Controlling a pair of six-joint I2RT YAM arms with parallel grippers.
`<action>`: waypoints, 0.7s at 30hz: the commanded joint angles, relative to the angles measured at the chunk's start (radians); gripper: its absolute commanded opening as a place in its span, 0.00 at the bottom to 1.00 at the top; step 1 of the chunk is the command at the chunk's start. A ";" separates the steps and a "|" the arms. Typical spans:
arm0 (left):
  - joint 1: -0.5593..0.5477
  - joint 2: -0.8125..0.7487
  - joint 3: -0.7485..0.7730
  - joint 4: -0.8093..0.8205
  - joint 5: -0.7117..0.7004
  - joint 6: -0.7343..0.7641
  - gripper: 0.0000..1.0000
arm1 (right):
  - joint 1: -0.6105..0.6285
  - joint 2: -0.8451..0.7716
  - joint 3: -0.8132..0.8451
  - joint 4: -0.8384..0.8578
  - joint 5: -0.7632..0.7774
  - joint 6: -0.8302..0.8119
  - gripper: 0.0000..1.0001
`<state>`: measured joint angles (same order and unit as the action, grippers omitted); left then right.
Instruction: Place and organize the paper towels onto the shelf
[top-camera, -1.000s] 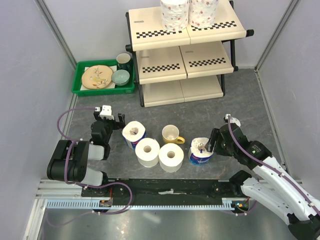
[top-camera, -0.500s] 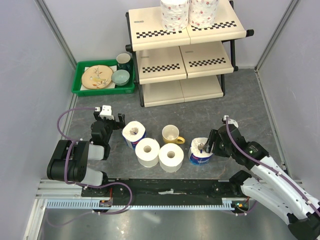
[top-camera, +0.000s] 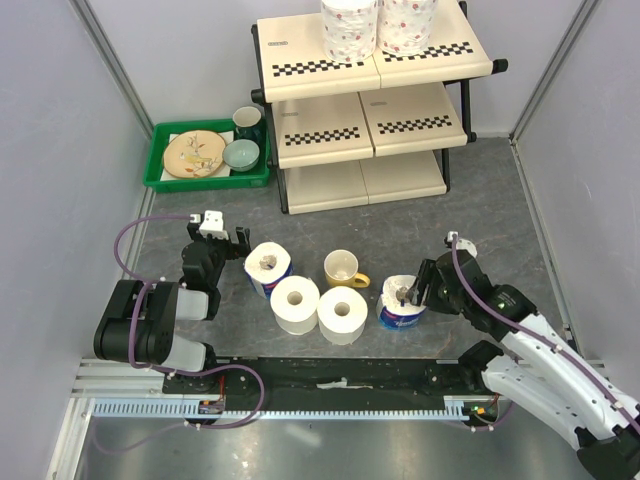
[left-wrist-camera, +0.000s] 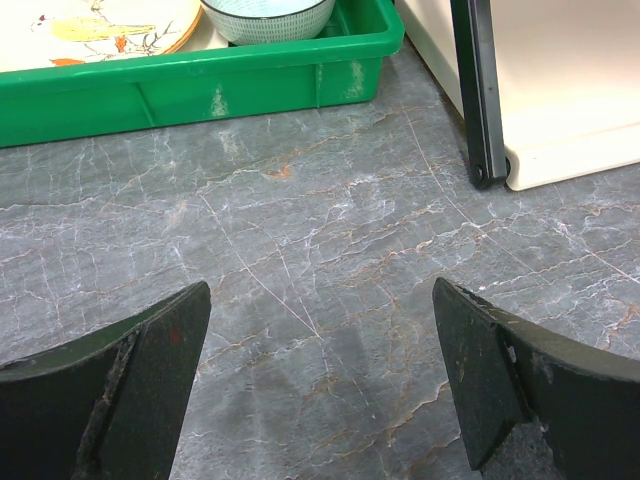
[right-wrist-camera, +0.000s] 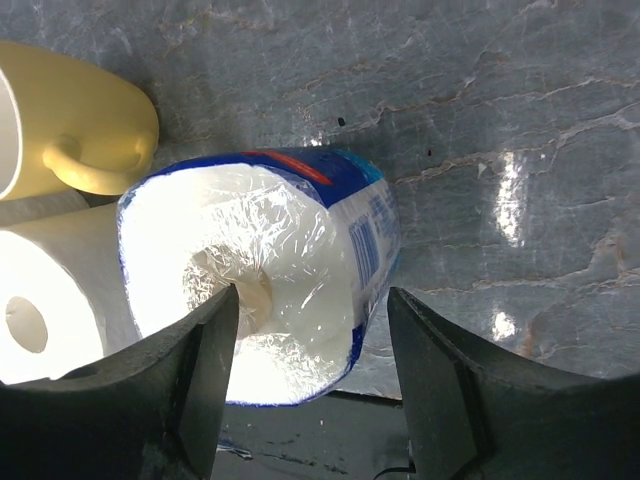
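Two floral paper towels (top-camera: 349, 25) (top-camera: 405, 22) stand on the top tier of the shelf (top-camera: 330, 125). On the floor stand one blue-wrapped roll (top-camera: 268, 270), two plain rolls (top-camera: 295, 304) (top-camera: 342, 314) and a second blue-wrapped roll (top-camera: 402, 305). My right gripper (top-camera: 415, 292) is open over that second roll (right-wrist-camera: 300, 240). One finger is at its core and the other is outside its wall with a gap, midpoint (right-wrist-camera: 312, 300). My left gripper (top-camera: 218, 238) is open and empty (left-wrist-camera: 320, 300), low over the floor left of the first blue roll.
A yellow mug (top-camera: 343, 268) stands between the rolls and also shows in the right wrist view (right-wrist-camera: 80, 110). A green tray (top-camera: 160, 175) with a plate, a bowl and a cup sits left of the shelf. The shelf's black leg (left-wrist-camera: 478, 90) is ahead of my left gripper.
My right gripper has shifted slightly toward the blue-wrapped roll. The left arm has not moved.
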<state>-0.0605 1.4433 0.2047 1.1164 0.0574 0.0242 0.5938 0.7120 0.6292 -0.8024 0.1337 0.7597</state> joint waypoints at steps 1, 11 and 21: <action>0.001 -0.006 0.010 0.037 0.012 0.022 1.00 | 0.012 -0.086 0.102 -0.008 0.076 -0.028 0.69; 0.001 -0.009 0.010 0.037 0.010 0.023 1.00 | 0.026 -0.106 0.139 0.189 -0.219 -0.138 0.74; 0.001 -0.006 0.010 0.037 0.012 0.022 1.00 | 0.254 0.168 0.282 0.301 -0.048 -0.212 0.75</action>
<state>-0.0605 1.4433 0.2047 1.1164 0.0582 0.0238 0.7586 0.7918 0.8051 -0.6182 -0.0135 0.5888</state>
